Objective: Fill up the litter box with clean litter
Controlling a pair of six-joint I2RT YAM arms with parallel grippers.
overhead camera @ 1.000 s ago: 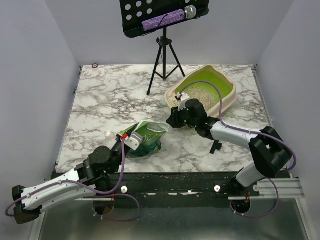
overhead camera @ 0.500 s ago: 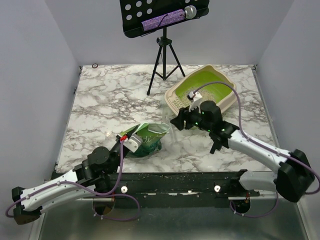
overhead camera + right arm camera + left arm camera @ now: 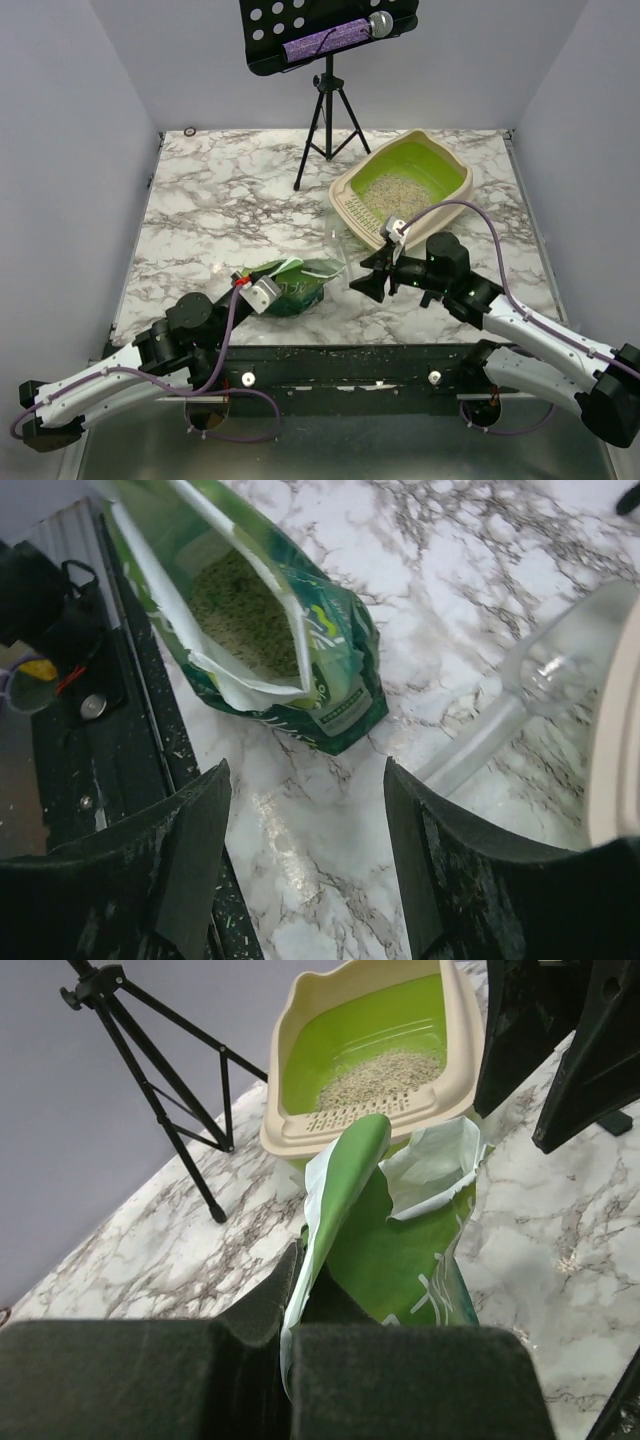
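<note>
The beige litter box [image 3: 455, 200], lime-green inside, stands at the back right with a patch of clean litter [image 3: 386, 190] on its floor; the left wrist view shows the litter box [image 3: 300, 1090] and the litter [image 3: 385, 1068] too. A glossy green bag [image 3: 298, 285] lies open on the marble, with granules inside the bag [image 3: 240, 610]. My left gripper [image 3: 262, 293] is shut on the bag's edge [image 3: 335, 1200]. My right gripper [image 3: 372, 276] hangs open and empty over bare marble between bag and box [image 3: 305, 780].
A clear plastic scoop [image 3: 530, 695] lies on the marble beside the litter box rim [image 3: 615, 730]. A black tripod [image 3: 325, 130] with a music stand stands at the back centre. A black rail [image 3: 340, 358] runs along the near edge.
My right arm has drawn back from the litter box toward the near edge and its jaws have opened wider. The bag has sunk lower and flatter in the left gripper.
</note>
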